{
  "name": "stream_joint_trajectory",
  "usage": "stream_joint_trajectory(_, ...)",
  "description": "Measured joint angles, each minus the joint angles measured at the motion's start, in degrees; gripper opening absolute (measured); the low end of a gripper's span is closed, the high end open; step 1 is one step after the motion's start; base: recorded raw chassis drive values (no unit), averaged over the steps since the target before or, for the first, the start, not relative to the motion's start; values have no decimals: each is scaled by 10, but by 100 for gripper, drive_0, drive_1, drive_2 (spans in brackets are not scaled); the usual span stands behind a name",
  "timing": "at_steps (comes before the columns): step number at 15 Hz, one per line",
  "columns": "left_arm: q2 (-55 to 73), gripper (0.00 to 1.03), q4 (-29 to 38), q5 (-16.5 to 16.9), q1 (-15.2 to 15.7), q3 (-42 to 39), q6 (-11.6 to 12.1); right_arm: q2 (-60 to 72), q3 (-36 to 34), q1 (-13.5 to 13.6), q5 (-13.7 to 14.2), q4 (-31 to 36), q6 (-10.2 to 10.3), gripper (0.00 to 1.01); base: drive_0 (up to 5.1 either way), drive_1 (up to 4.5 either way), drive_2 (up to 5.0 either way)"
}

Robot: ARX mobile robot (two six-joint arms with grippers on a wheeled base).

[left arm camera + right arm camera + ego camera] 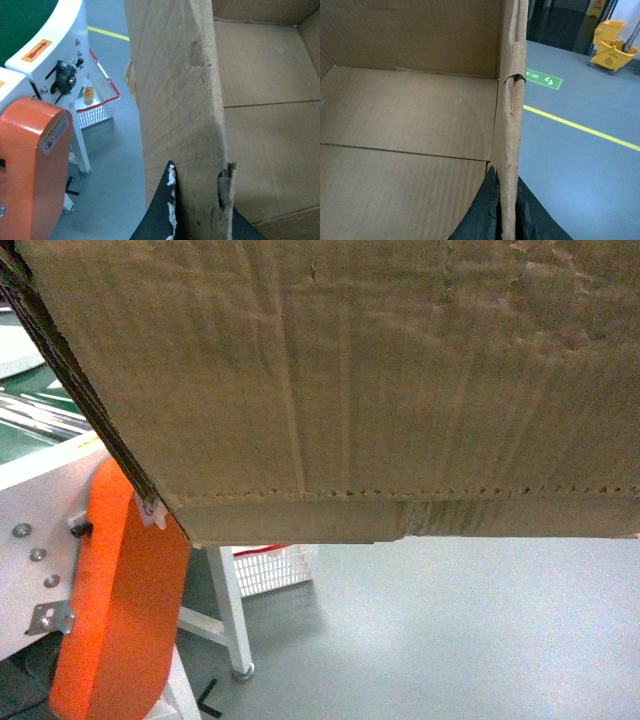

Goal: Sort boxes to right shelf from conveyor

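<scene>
Left gripper [200, 220]: jaws clenched on the left wall of the cardboard box [380, 380], one dark finger [160, 210] outside, the other inside; the torn edge sits between them. Right gripper [506, 215]: jaws clenched the same way on the opposite wall, dark fingers [482, 212] flanking the ragged rim.

Box is empty inside; flat floor panels with a seam are visible in both wrist views. In the head view it fills the upper frame, clear of the floor, with a perforated line near its base.

Conveyor [40, 475] is at lower left: green belt, white side, orange housing [120, 610]. A white basket [97, 110] with a red rim sits on the grey floor [450, 630] beneath it.

Right wrist view: yellow floor line [580, 129], green floor sign [542, 78], yellow mop bucket [615, 47].
</scene>
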Motion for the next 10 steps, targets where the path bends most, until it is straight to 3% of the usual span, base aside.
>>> stream_joint_trajectory(10, 0, 4, 0, 0, 0, 0, 0, 0, 0, 0, 0, 0, 0, 4, -151, -151, -151)
